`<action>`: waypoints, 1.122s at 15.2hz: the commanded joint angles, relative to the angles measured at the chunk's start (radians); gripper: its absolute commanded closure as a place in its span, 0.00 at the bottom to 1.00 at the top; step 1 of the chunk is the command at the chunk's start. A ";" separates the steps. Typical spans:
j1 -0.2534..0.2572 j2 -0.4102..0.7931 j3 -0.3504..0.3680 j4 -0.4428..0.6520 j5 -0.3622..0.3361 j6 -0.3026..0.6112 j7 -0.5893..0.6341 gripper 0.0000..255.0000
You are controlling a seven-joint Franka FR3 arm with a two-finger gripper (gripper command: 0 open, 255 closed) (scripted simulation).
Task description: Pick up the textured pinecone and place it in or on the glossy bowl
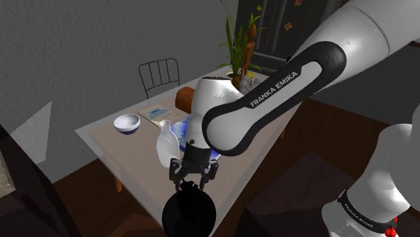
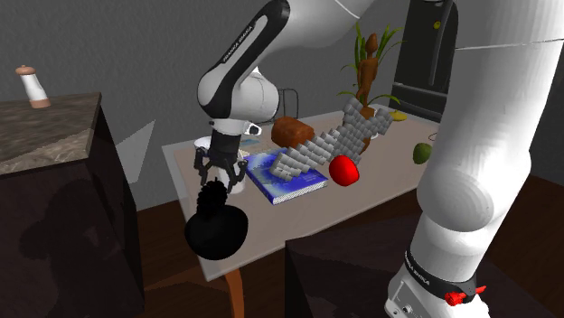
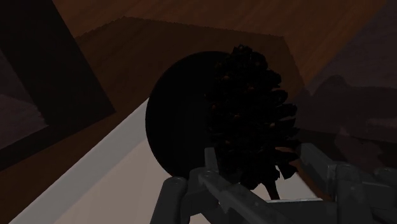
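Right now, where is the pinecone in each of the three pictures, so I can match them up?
Shoulder view: the pinecone is low, left of centre, in the claw, just above the black bowl.
Second exterior view: left of centre, under the claw, above the black bowl at the table edge.
Wrist view: middle, in the claw, in front of the black bowl.
Shared landmark: the black bowl.

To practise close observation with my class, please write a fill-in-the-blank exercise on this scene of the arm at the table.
1. The gripper clasps a dark ____.
2. The bowl beneath it is ____.
3. The book on the table has a ____ cover.
Missing words: pinecone; black; blue.
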 commanded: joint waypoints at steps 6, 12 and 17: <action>0.005 0.082 0.003 -0.008 0.009 0.088 -0.028 1.00; 0.008 0.148 0.004 -0.008 0.016 0.152 -0.051 1.00; 0.008 0.148 0.004 -0.007 0.016 0.152 -0.051 1.00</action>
